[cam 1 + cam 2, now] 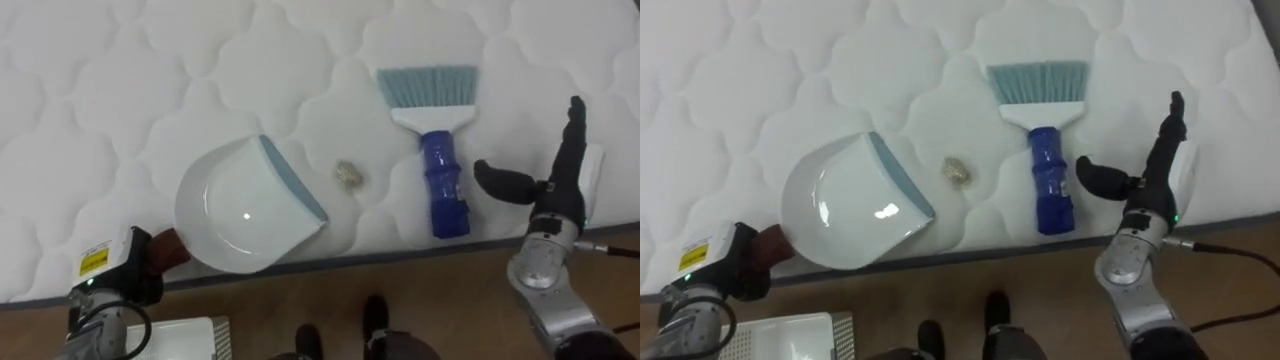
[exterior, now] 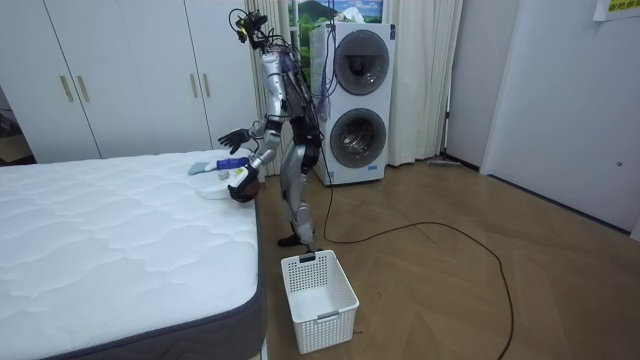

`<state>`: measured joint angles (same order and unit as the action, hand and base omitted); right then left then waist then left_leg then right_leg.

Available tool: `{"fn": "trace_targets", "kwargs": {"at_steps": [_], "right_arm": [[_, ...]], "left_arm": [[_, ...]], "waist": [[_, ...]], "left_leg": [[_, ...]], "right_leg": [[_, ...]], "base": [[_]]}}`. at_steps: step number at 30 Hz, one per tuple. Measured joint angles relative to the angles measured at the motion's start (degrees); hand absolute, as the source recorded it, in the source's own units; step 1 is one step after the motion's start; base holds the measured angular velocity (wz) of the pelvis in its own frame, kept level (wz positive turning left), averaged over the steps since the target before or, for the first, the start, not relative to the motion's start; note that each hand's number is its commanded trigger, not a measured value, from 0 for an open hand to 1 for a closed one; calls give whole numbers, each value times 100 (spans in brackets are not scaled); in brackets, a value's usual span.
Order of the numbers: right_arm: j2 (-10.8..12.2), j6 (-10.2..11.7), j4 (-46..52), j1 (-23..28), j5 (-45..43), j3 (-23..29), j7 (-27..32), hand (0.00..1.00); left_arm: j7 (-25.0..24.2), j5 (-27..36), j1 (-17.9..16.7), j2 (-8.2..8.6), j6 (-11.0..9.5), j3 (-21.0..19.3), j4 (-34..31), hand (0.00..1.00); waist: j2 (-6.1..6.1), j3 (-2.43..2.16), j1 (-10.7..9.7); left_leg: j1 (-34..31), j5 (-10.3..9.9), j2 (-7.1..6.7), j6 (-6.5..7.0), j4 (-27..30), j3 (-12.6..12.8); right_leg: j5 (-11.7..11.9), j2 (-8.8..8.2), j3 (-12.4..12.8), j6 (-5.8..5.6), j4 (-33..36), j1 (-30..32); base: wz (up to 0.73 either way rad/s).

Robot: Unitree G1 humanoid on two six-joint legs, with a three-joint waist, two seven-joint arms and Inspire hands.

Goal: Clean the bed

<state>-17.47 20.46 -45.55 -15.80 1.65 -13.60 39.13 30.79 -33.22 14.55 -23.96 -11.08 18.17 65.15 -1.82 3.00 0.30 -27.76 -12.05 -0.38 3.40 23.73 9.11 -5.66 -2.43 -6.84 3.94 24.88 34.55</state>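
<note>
A white dustpan (image 1: 240, 210) with a grey-blue lip lies on the white quilted mattress (image 1: 120, 90), its back end over the near edge. My left hand (image 1: 155, 255) is curled round the dustpan's handle at the lower left. A small crumpled scrap (image 1: 348, 176) sits just right of the lip. A hand brush (image 1: 432, 140) with a blue handle and pale blue bristles lies further right, bristles pointing away from me. My right hand (image 1: 560, 185) is open just right of the handle, thumb reaching toward it without touching. The room view shows me standing at the bed's (image 2: 120, 230) side.
The mattress edge (image 1: 400, 255) runs along the bottom, with wooden floor below it. A white plastic basket (image 2: 318, 290) stands on the floor beside my feet. Two stacked washing machines (image 2: 358, 100) and white wardrobes (image 2: 130, 75) are behind me.
</note>
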Motion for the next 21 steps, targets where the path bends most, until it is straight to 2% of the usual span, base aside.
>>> {"fn": "trace_targets", "kwargs": {"at_steps": [11, 21], "right_arm": [[8, -58, -72, -43, 9, -98, -550, 0], [15, -58, -84, -208, 12, -96, -667, 0]], "left_arm": [[-44, -1, 73, 2, 110, 4, 27, 100], [-135, 9, 125, 77, 130, 0, 130, 100]], "waist": [[6, 3, 19], [11, 7, 40]], "left_leg": [[-24, 4, -48, 7, 5, -36], [-52, 8, -45, 13, -8, -22]], "right_leg": [[-65, -83, -76, -27, 96, 28], [-76, -90, -96, -19, 93, 64]], "base": [[5], [1]]}}
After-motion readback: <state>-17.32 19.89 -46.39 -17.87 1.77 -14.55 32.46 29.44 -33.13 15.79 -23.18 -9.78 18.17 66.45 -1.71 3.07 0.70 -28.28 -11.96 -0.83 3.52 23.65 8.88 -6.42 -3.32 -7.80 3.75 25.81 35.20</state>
